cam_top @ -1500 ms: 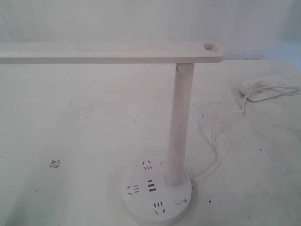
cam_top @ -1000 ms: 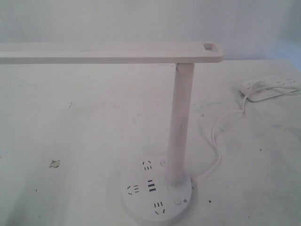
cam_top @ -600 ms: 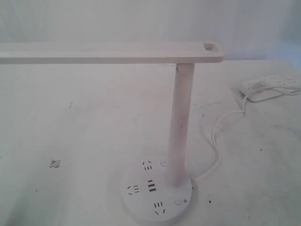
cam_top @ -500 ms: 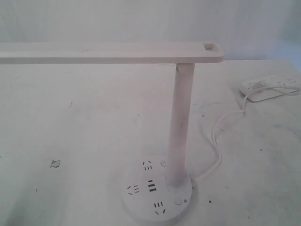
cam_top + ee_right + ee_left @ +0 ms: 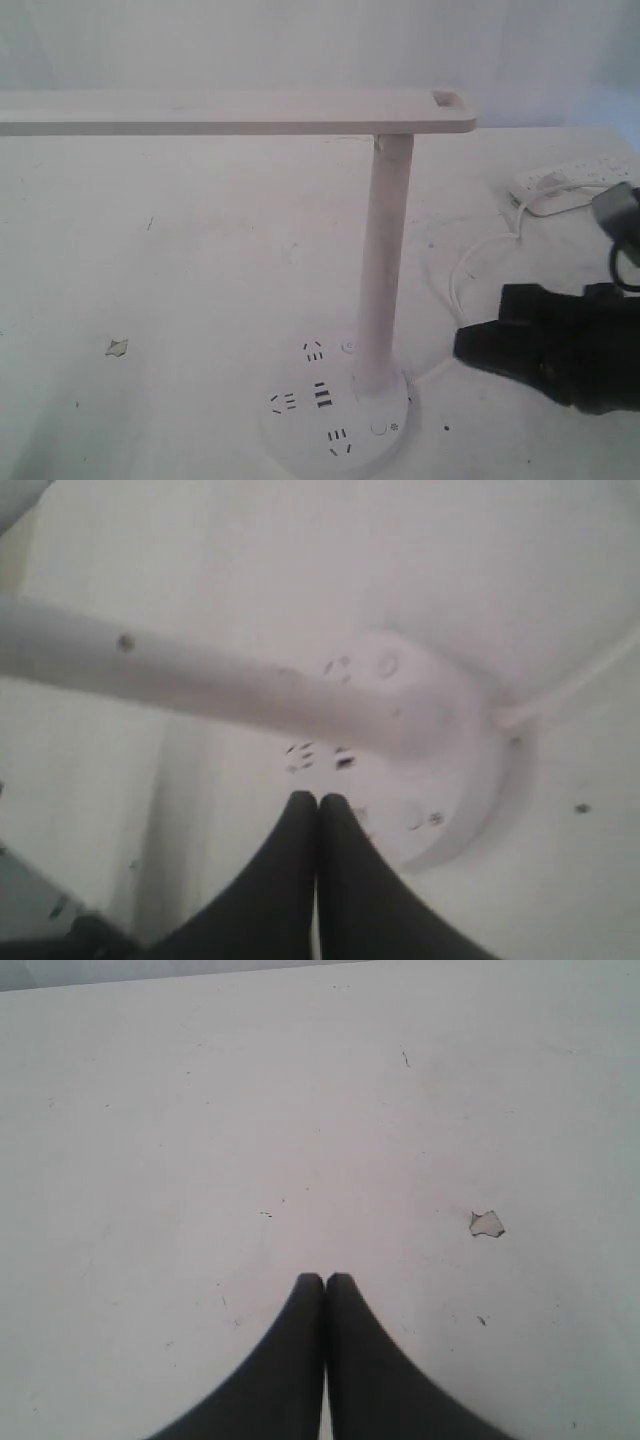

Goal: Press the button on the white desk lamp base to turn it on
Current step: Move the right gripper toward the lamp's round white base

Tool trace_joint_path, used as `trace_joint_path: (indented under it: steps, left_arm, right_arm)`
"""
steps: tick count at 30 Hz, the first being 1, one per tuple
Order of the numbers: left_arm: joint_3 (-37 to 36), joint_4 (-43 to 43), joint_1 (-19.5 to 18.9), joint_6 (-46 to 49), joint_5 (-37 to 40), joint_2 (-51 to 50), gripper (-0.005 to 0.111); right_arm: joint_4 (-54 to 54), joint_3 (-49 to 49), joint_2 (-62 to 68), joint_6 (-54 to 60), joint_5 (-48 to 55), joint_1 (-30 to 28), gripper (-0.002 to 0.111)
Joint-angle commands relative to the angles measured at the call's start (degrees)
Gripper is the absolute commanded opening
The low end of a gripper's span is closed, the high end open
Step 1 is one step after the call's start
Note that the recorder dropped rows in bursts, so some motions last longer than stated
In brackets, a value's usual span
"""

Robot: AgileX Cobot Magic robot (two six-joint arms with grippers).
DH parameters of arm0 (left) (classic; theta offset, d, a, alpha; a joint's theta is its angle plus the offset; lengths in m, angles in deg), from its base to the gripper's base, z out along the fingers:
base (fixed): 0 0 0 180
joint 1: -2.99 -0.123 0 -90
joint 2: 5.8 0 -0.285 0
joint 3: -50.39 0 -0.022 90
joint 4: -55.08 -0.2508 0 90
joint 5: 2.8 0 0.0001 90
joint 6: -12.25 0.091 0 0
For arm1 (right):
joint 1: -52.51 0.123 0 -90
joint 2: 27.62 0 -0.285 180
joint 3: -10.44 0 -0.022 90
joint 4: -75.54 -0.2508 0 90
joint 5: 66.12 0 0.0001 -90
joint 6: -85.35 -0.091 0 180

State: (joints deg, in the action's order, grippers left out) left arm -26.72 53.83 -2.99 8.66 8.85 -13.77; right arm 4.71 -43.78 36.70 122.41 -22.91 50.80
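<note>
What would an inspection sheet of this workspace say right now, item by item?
Surface: white table, scuffed and speckled.
Job's things: white desk lamp base upright with its pole; the button near the base's rim, untouched.
Clutter: small chip on the table; power strip at the far right.
Grippers: left gripper shut over bare table; right gripper shut, right of the pole, apart from the button.
Cables: white cable runs from base to power strip.
Surroundings: plain pale wall.
</note>
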Motion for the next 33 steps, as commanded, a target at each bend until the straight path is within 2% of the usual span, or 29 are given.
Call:
trace_joint_path:
  steps: [1, 4, 10, 22, 33]
  left_arm:
    - [-0.11, 0.03, 0.47, 0.00, -0.09, 0.18, 0.000]
    - [-0.11, 0.03, 0.47, 0.00, -0.09, 0.18, 0.000]
    - [-0.11, 0.03, 0.47, 0.00, -0.09, 0.18, 0.000]
    - [-0.11, 0.03, 0.47, 0.00, -0.09, 0.18, 0.000]
    - [-0.11, 0.03, 0.47, 0.00, -0.09, 0.18, 0.000]
  right_arm:
    - [-13.66, -2.44, 8.23, 15.96, 7.25, 0.05, 0.000]
    - [-19.51, -4.68, 13.70, 24.36, 7.33, 0.05, 0.000]
    - [-24.92, -5.67, 20.89, 32.51, 7.89, 0.05, 0.000]
    - [-28.81, -5.67, 33.99, 42.46, 11.62, 0.05, 0.000]
    - [-29.12, -5.67, 38.51, 45.83, 13.91, 0.05, 0.000]
